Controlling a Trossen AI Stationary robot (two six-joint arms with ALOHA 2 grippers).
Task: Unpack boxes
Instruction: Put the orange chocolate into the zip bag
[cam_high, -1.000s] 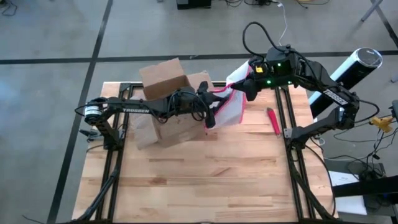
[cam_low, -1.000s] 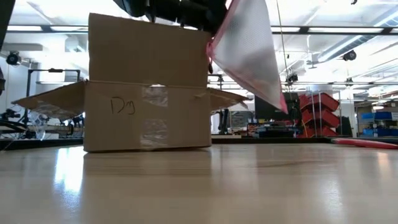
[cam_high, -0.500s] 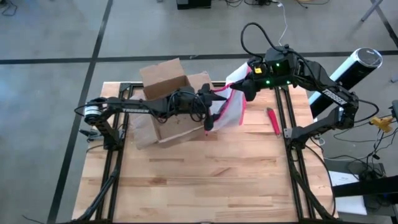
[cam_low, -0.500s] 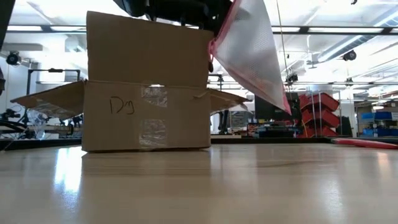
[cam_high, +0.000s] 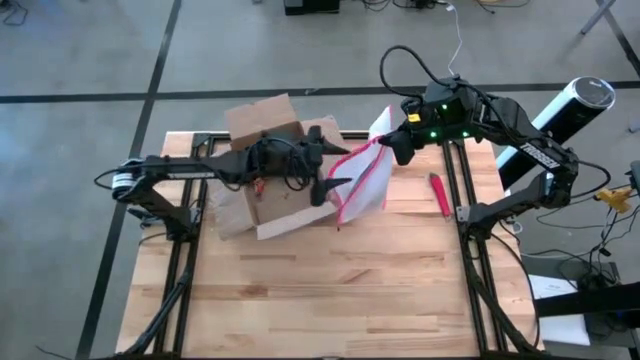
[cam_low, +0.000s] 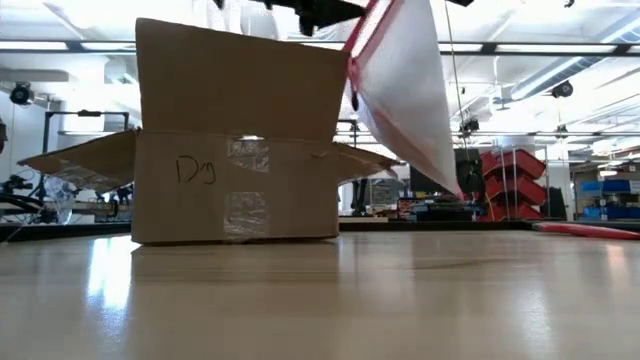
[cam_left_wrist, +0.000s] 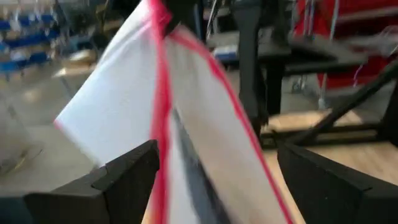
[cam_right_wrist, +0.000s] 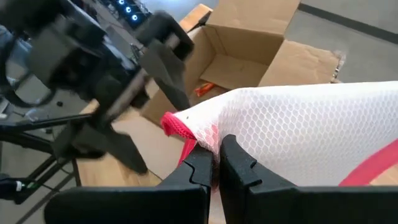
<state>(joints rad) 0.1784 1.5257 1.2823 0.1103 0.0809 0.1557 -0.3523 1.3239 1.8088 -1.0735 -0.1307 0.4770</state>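
Brown cardboard box (cam_high: 268, 170) sits open on the table; beside it the right gripper (cam_right_wrist: 214, 163) pinches 1 pouch (cam_high: 365, 180) aloft. Left gripper (cam_high: 335, 190), fingers spread, hangs beside the box. Something orange remains inside the box, so you likely have unpacking left.

1. Left wrist view: the pouch (cam_left_wrist: 186, 124) is motion-blurred; its top and bottom run past the frame.
2. Low view: the left gripper's fingers show at the top frame edge; the pouch's top is cut off.
3. High view: the left arm (cam_high: 230, 168) covers part of the box (cam_high: 270, 165) opening.
4. Right wrist view: an orange item (cam_right_wrist: 207, 88) inside the box is too small to identify.
5. Low view: the box's handwritten mark is legible.
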